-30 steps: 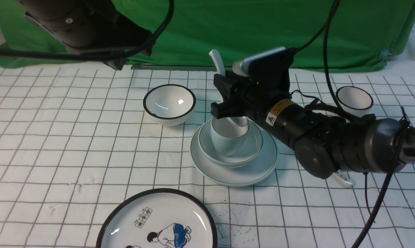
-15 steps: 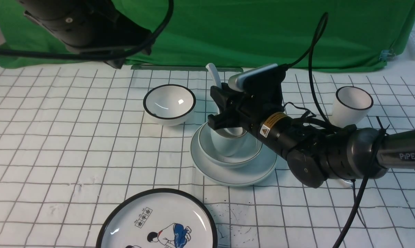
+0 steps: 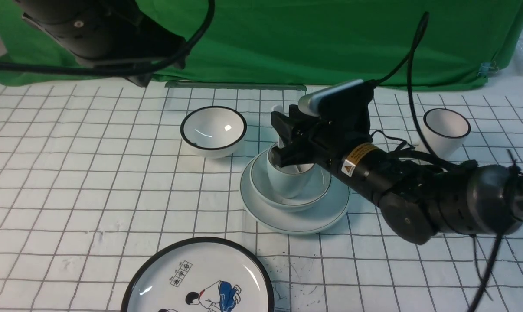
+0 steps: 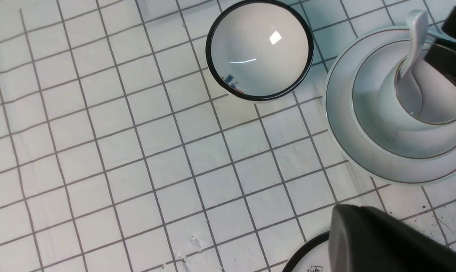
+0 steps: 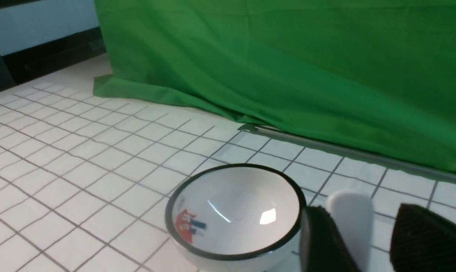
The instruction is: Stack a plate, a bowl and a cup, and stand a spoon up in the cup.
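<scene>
Nearest, the patterned plate (image 3: 201, 277) lies flat, cut off by the edge of the front view; it is no part of the stack. Beyond it, the plate (image 3: 294, 223) rests on the gridded table (image 3: 127, 190) and forms the base. The bowl (image 3: 287, 204) sits on the plate, and the cup (image 3: 289, 184) stands inside the bowl, its mouth upward with a slight tilt. The spoon (image 4: 416, 45) is in the cup, broad end down against the inner wall, handle rising past the rim. The three-piece stack is complete, and the spoon appears to be placed; what remains, as judged here, is to draw the right gripper (image 3: 279, 138) away without catching the handle or tipping the cup.

The right gripper's fingers stand spread, one on either side of the handle, with a visible gap on at least one side; whether the other touches it cannot be told. The left gripper (image 3: 161, 71) is pressed together and away from the stack.

Containers: the plate bears the bowl, the bowl holds the cup, and the cup holds the spoon. Farther back, the black-rimmed bowl (image 3: 214, 128) shows only a printed figure inside. The black-rimmed cup (image 3: 446, 125) stands upright, its depths not fully visible.
</scene>
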You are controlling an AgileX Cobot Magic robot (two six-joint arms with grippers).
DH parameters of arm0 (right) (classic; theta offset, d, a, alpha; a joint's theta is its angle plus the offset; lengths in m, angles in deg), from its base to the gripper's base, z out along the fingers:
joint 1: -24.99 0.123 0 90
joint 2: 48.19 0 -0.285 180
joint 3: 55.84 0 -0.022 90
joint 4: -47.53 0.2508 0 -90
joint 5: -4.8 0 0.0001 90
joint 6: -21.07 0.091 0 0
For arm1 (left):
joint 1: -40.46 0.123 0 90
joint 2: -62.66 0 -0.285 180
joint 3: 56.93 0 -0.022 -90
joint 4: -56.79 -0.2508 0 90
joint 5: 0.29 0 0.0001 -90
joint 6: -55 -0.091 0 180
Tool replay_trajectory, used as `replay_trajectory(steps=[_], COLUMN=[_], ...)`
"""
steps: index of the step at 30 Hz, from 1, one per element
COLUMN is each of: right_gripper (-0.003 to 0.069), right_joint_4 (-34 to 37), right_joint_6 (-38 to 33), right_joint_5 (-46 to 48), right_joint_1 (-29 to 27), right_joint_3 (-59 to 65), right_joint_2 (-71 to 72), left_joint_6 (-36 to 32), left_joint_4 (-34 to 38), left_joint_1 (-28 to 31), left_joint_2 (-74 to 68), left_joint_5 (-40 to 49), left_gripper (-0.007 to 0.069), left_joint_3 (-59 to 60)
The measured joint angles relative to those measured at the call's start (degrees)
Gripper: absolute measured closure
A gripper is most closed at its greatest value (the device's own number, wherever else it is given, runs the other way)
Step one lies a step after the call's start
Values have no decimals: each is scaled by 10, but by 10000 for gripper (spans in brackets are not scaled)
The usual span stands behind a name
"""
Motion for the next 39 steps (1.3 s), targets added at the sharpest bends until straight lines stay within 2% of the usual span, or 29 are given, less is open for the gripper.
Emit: replay_trajectory(steps=[3,5,6,8,10,11,14,16,17,19,20,21,22,24,28,29,31,34,39], right_gripper=[519,599,622,631,634,636,637,637,637,637,637,637,637,637,635,635,624,606,582], right_joint_4=[0,-1,0,0,0,0,0,0,0,0,0,-1,-1,-1,-1,-1,0,0,0], right_joint_6=[-9,-25,-37,-46,-48,-53,-54,-54,-54,-47,-46,-41,-41,-40,-40,-40,-40,-40,-40], right_joint_5=[131,267,375,476,532,598,715,753,781,783,781,744,738,665,535,535,464,417,409], right_joint_1=[-4,-13,-22,-30,-36,-42,-47,-47,-47,-47,-47,-47,-47,-47,-48,-48,-48,-48,-48], right_joint_3=[32,36,33,27,23,20,19,19,24,51,55,95,100,169,293,293,348,376,388], right_joint_2=[111,208,286,360,402,460,575,610,644,716,716,782,782,866,959,963,991,1000,1001], left_joint_6=[1,1,4,11,15,22,45,50,57,64,64,68,68,70,74,74,75,75,75], left_joint_4=[0,0,0,1,1,1,1,1,1,2,2,2,2,4,5,5,7,7,7], left_joint_1=[0,0,0,0,0,0,0,0,0,0,0,0,0,0,0,0,0,0,0], left_joint_2=[37,72,103,149,172,210,334,380,435,521,529,595,602,689,790,794,837,846,846], left_joint_5=[-6,-10,-17,-34,-44,-64,-148,-184,-226,-284,-289,-322,-324,-348,-370,-371,-374,-377,-380], left_gripper=[621,621,621,621,621,621,621,621,621,621,621,621,621,621,621,621,621,621,621], left_joint_3=[0,5,17,44,62,93,210,250,315,405,413,473,487,568,649,652,683,697,704])
